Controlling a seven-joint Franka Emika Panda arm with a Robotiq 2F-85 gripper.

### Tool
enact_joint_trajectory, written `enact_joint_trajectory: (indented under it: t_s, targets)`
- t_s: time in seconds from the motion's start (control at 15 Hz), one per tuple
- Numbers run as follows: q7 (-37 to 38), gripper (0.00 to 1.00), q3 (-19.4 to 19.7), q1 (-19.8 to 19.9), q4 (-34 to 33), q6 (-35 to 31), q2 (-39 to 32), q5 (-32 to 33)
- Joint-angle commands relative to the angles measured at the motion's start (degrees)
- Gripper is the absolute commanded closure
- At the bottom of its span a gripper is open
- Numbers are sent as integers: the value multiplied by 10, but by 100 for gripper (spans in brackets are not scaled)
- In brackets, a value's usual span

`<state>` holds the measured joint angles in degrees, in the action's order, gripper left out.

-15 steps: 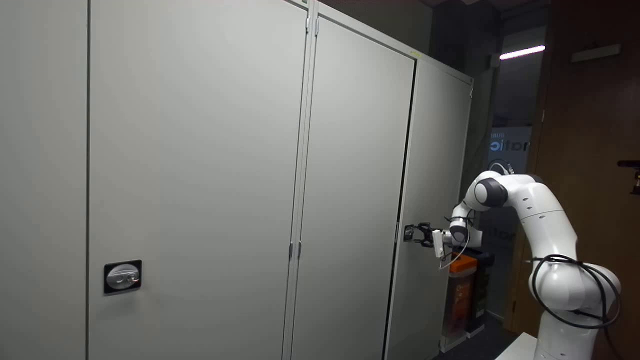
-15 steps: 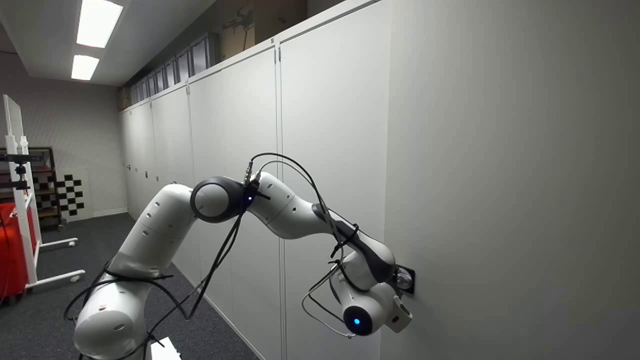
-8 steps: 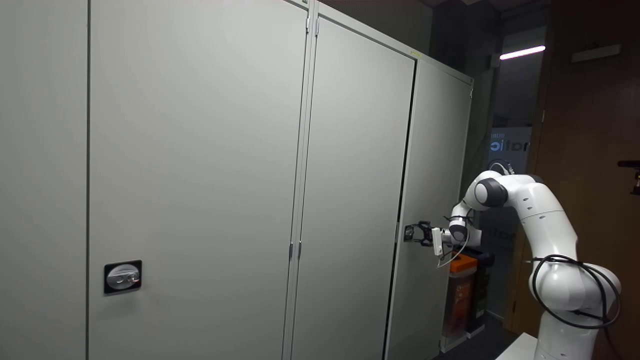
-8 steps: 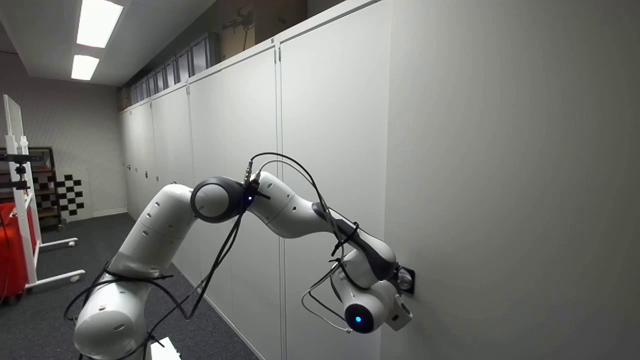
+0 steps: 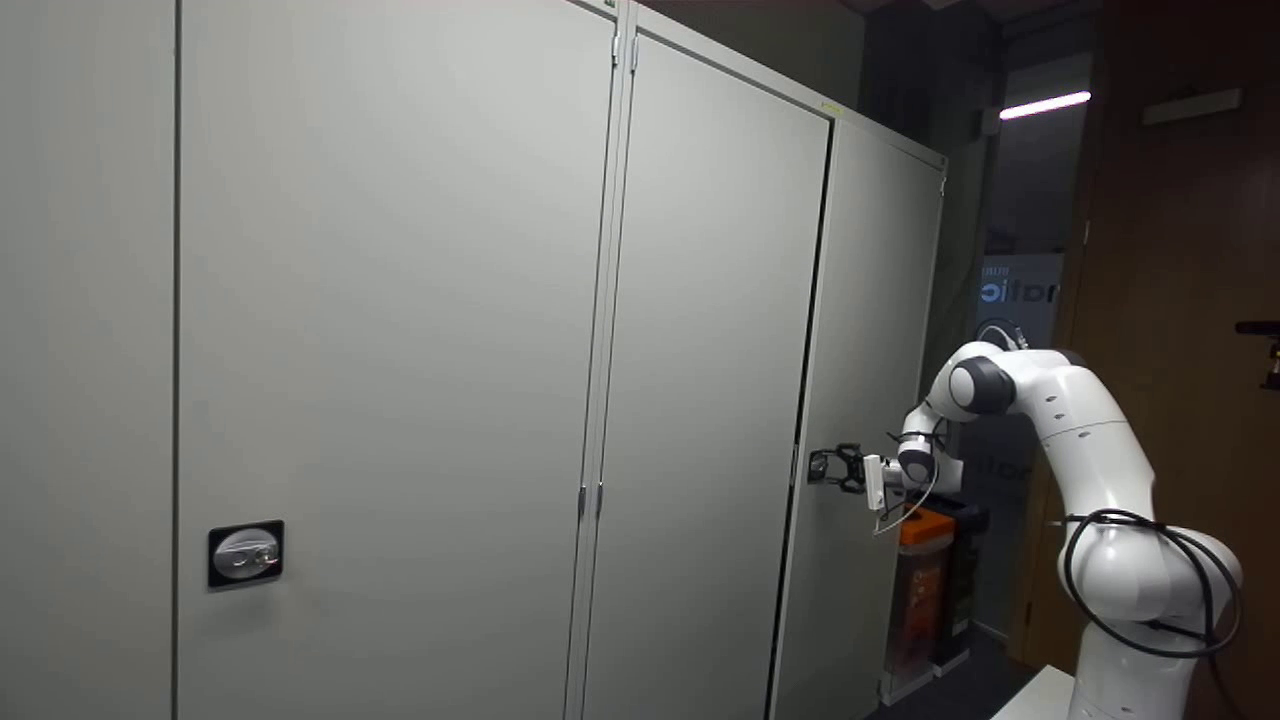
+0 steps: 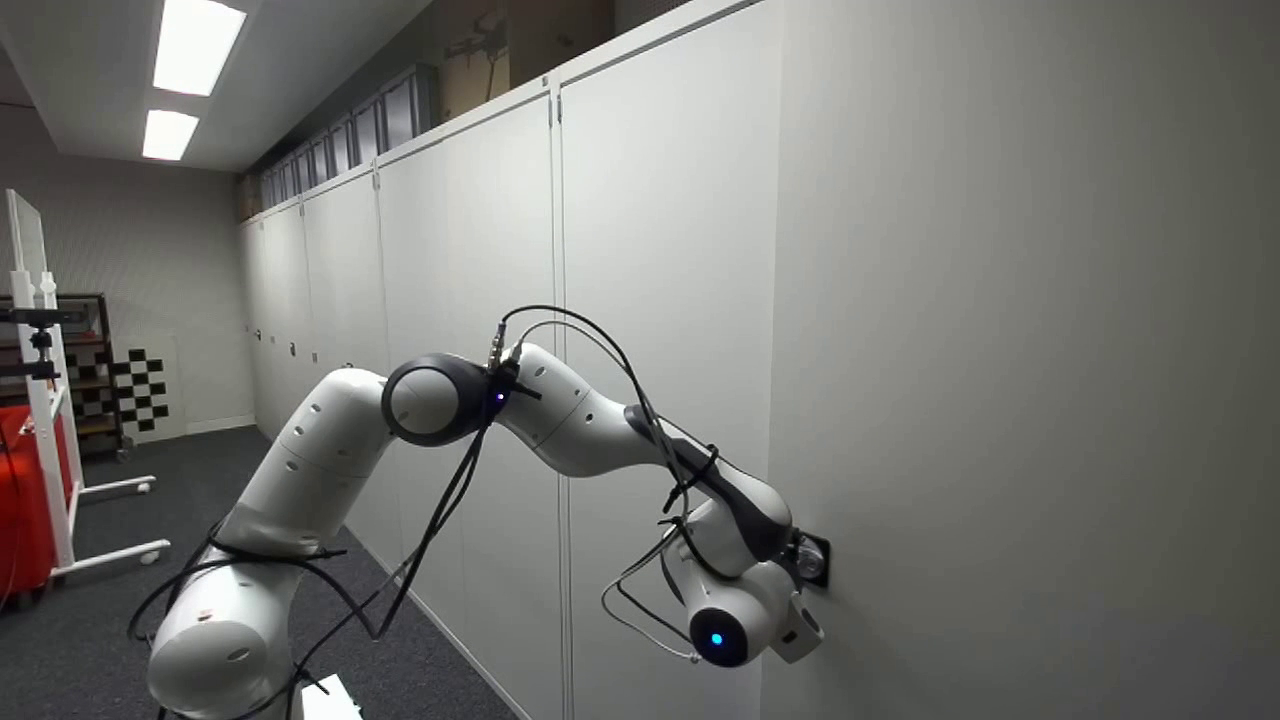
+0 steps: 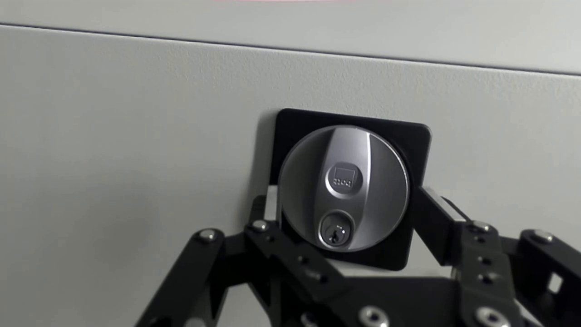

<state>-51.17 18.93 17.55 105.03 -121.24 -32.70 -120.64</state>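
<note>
Currently the round silver knob (image 7: 344, 188) sits on a black plate (image 7: 408, 136), tool (image 7: 352, 200) spread astride it, bare door (image 7: 354, 86) separating plate from seam (image 7: 290, 49).

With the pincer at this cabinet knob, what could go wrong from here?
Uneven closing: the open pincer brackets the silver lock knob, but in the wrist view one finger looks nearer to it than the other finger, so closing might push sideways.
Slipping: the knob looks round and smooth-sided, so a grip there could slide.
Resistance: no key shows in the keyhole; if the knob is locked, a twist might strain it.
</note>
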Motion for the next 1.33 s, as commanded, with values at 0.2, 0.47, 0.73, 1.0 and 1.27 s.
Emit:
enact_joint_trajectory:
  t_s: [0.2,0.47,0.73,1.0,1.27]
  targets:
    - [26,25,-3,4,-24,-10,-15,5]
    - [31,26,-3,3,-38,-14,-25,4]
    - [38,26,-4,3,-53,-17,-32,5]
    - [43,61,-4,3,-61,-21,-37,7]
    - [48,91,-5,2,-65,-21,-36,10]
